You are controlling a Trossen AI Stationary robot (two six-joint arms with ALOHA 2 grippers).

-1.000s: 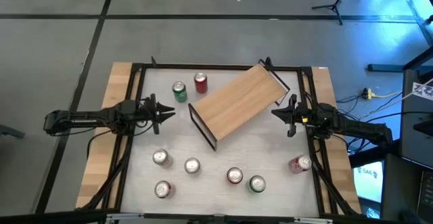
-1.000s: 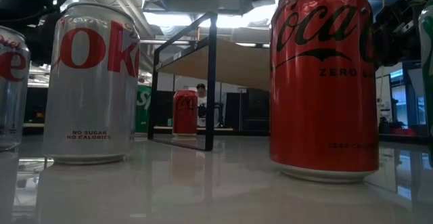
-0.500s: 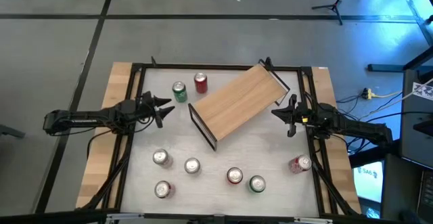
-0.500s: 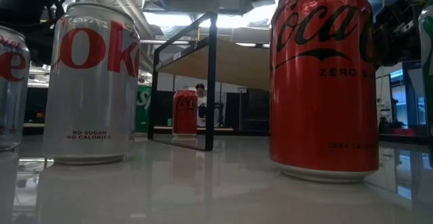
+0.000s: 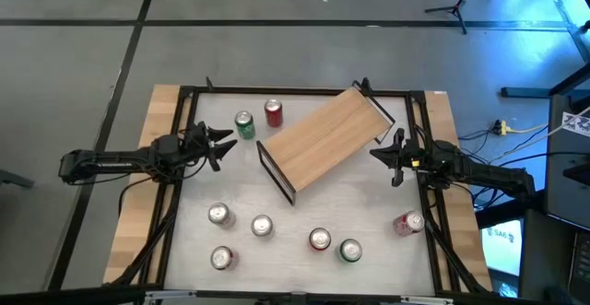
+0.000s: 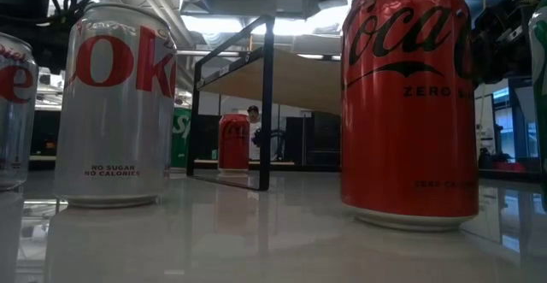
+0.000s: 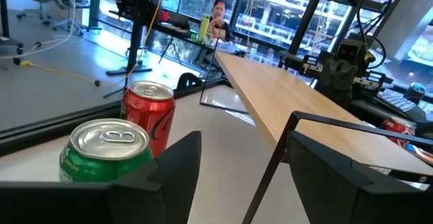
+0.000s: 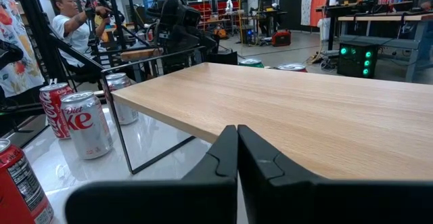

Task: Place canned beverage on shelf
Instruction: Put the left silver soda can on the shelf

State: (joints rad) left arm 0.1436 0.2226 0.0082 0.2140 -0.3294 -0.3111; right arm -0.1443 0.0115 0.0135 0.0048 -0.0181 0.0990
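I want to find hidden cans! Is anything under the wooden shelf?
Seen from the low view, the floor under the shelf looks bare; a red can stands beyond it. From above, the plank hides that spot.

A light-wood shelf (image 5: 324, 138) with thin black frame ends sits on a glossy white bench (image 5: 277, 204) edged in pale wood and framed in black. Behind it stand a green can (image 5: 244, 125) with a silver top and a red can (image 5: 274, 112). In front, a silver can (image 6: 115, 103) carries red lettering, and a red can with black script (image 6: 408, 103) stands alongside. Both robot arms are dark.
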